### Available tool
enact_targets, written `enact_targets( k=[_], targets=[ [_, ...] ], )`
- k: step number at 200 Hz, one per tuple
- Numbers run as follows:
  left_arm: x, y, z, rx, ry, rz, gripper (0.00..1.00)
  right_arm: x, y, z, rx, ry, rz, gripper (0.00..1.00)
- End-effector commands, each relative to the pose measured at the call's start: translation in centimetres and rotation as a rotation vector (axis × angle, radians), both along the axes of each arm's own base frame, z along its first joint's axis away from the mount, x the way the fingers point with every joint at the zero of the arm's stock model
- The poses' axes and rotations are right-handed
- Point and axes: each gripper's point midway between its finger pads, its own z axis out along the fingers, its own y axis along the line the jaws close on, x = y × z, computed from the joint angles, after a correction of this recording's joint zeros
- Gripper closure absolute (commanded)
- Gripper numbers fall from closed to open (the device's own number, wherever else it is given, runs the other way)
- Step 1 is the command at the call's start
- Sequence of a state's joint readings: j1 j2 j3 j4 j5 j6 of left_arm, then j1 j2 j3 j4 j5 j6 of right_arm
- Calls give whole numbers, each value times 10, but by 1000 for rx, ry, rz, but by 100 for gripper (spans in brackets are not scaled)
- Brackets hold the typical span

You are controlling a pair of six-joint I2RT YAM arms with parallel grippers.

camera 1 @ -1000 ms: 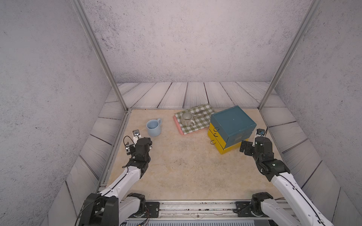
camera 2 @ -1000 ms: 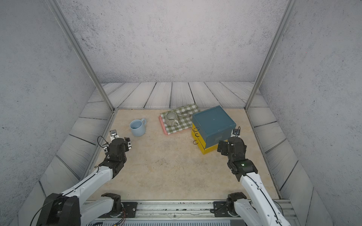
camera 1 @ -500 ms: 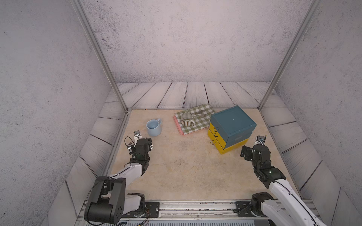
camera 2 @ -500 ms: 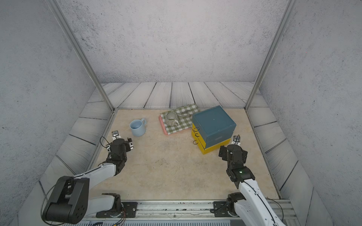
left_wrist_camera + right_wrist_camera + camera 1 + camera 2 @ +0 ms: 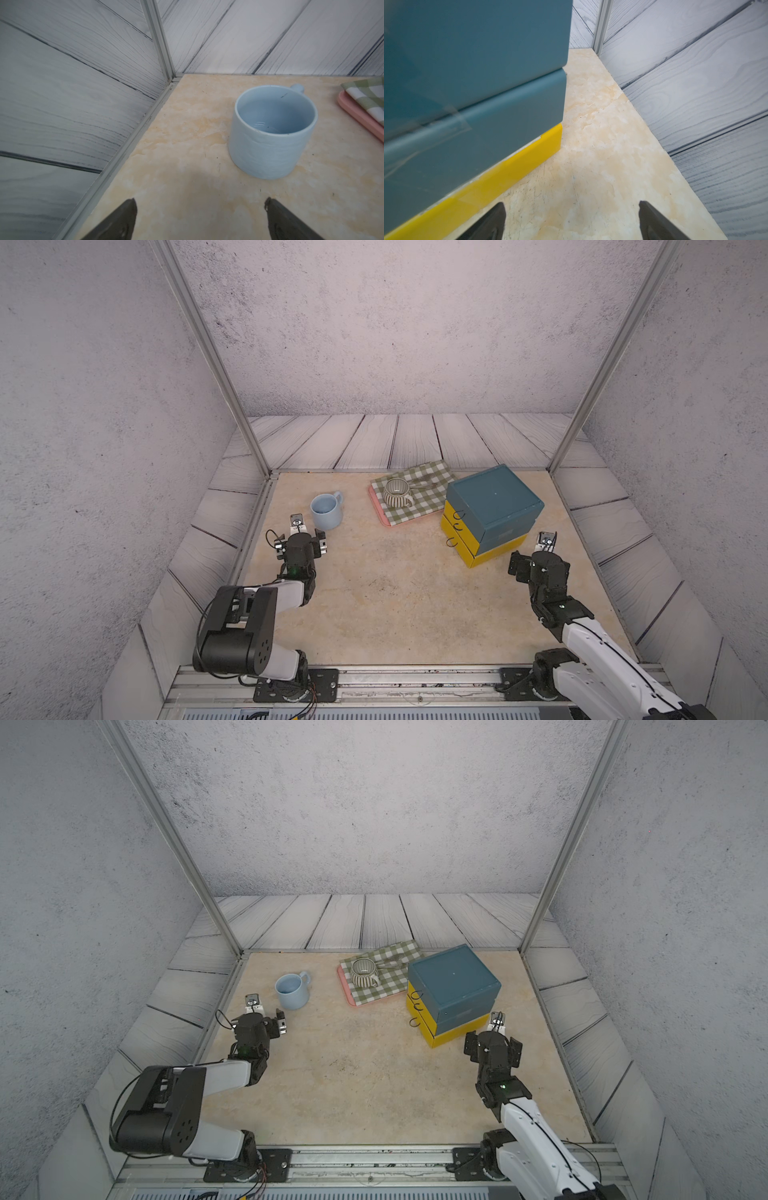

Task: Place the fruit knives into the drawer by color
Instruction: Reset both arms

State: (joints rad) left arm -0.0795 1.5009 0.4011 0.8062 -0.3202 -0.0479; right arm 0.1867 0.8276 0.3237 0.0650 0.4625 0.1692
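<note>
Beige stone-patterned bench (image 5: 395,597) shows no fruit knives, in either top view or either wrist view. Nearest the rail, the left arm (image 5: 286,593) and right arm (image 5: 598,643) sit folded low. The left jaws stand wide and hold nothing, over bare bench with a pale blue mug (image 5: 270,135) just beyond them. The right jaws are equally wide and empty, close beside a side corner of the drawer (image 5: 467,72) without touching it. Its ring pulls (image 5: 457,526) face the middle of the bench, away from the right jaws. All three fronts look pushed in, though the lowest is hard to judge. Just beside the drawer and further back, a pink tray (image 5: 353,108) carries a checked cloth (image 5: 419,497) and a striped cup (image 5: 397,492). Judging from this, the sorting is either finished, with the knives shut inside, or not begun. Any next move calls for finding a knife first, then hooking a ring pull to open the matching level.
</note>
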Motion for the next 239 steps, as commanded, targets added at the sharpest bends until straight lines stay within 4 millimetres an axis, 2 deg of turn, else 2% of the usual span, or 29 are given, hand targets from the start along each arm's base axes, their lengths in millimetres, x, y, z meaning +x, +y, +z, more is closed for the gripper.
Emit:
enact_targets(
  k=[1,53,96,130,173,216,239],
  targets=[
    [10,-3,5,11,-58,-35,1,8,-1,11,-42,-54,15,1],
    [15,-4,1,-29,4,-76,1,20,1,5,-48,-117,17,1],
    [17,-2,0,-56,22,-91,1,65,22,-10,-98,-34,131,1],
    [17,-2,-1,-56,23,-89,1,89,20,-9,-106,-77,120,1],
    [16,-2,-1,-56,24,-91,1,99,19,-21,-67,-119,131,1],
    [17,-3,-1,-56,23,-92,1,100,8,-33,-3,-132,121,1],
    [17,-2,0,-56,22,-91,1,109,7,-39,19,-59,124,1]
  ],
)
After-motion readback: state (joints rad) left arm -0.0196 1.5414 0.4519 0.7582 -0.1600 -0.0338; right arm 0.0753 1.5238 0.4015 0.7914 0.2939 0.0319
